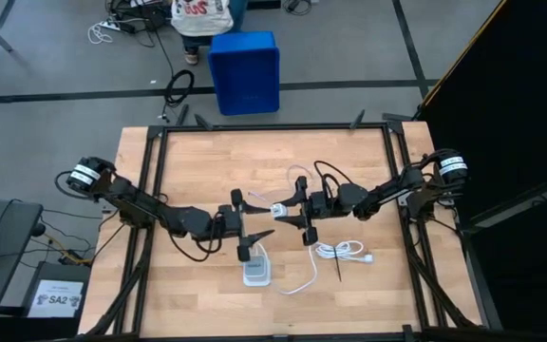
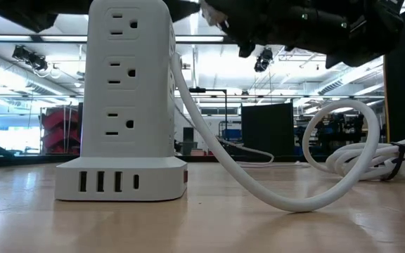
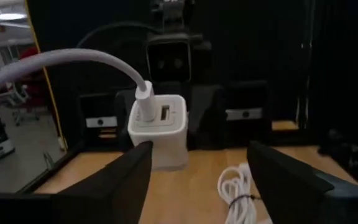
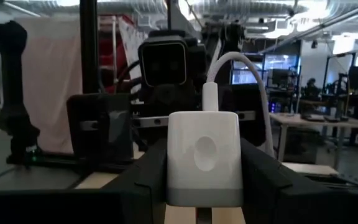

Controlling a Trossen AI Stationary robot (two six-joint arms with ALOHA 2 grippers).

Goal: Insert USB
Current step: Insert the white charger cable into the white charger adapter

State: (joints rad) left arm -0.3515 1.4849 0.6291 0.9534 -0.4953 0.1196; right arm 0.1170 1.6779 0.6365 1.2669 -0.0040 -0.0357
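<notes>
- The charger block [image 4: 203,158] is the landmark: it hangs above the middle of the wooden surface [image 1: 207,161], clamped between the fingers of the right end effector [image 1: 291,211].
- The USB [image 3: 55,62] plug sits in one port on the block's face, and its thin cable arches away from the block.
- The left end effector [image 3: 197,171] faces the block from the opposite side, fingers spread apart, the far one pointing at the block and the other off to its near side.
- Below the block and a little toward the surface's near edge stands a white power strip tower [image 2: 126,98], its thick cord [image 2: 273,190] sweeping off along the surface.
- Beside the tower, under the right arm, lies a bundled white cord [image 1: 340,251] held by a black tie.
- A black frame [image 1: 150,190] runs along the surface's edges; both arms reach in over its left and right sides.
- Bare wood lies open between the block and the far edge.
- Beyond the far edge, on the floor, a blue bin [image 1: 244,71] stands next to a person's legs [image 1: 198,24].
</notes>
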